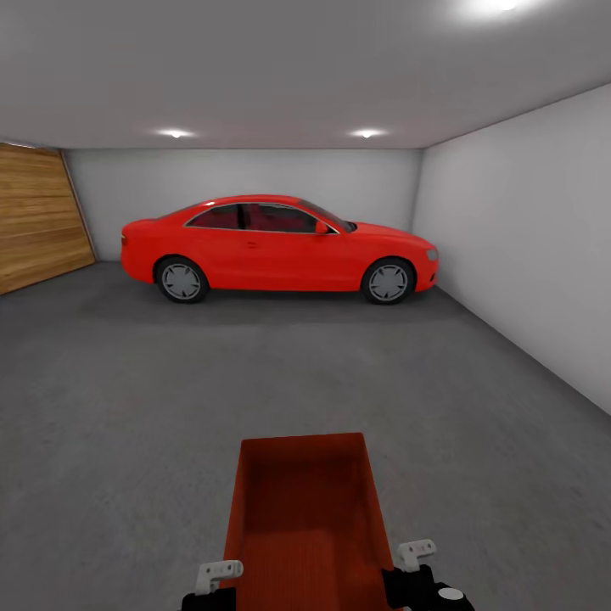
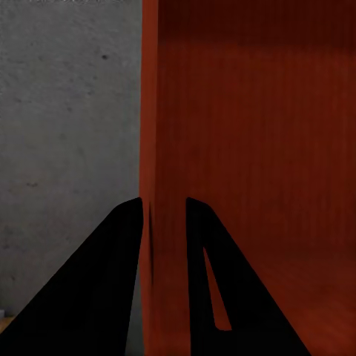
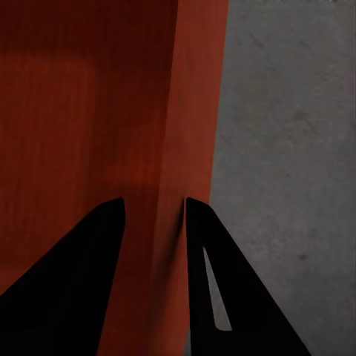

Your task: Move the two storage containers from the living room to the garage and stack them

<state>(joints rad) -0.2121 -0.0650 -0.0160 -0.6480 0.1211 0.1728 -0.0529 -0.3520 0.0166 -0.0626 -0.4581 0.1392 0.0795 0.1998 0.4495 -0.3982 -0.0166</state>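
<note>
**One bin carried into the garage, held by both side walls**

The robot stands in the garage facing a red car (image 1: 280, 250) parked at twelve o'clock, side-on against the back wall. A wooden door (image 1: 38, 216) stands at ten o'clock. An orange-red storage container (image 1: 305, 509) hangs low at six o'clock, open top up, above the dark concrete floor (image 1: 127, 407).

The left gripper (image 2: 165, 215) is closed narrowly on the bin's left wall, one finger inside and one outside. The right gripper (image 3: 152, 215) pinches the right wall the same way. Holding opposite walls probably keeps the bin level and stops it swinging as the base rolls.

The open floor ahead looks like a suitable place to set it down.

No brand, label or writing can be read on the bin, car or walls.
</note>
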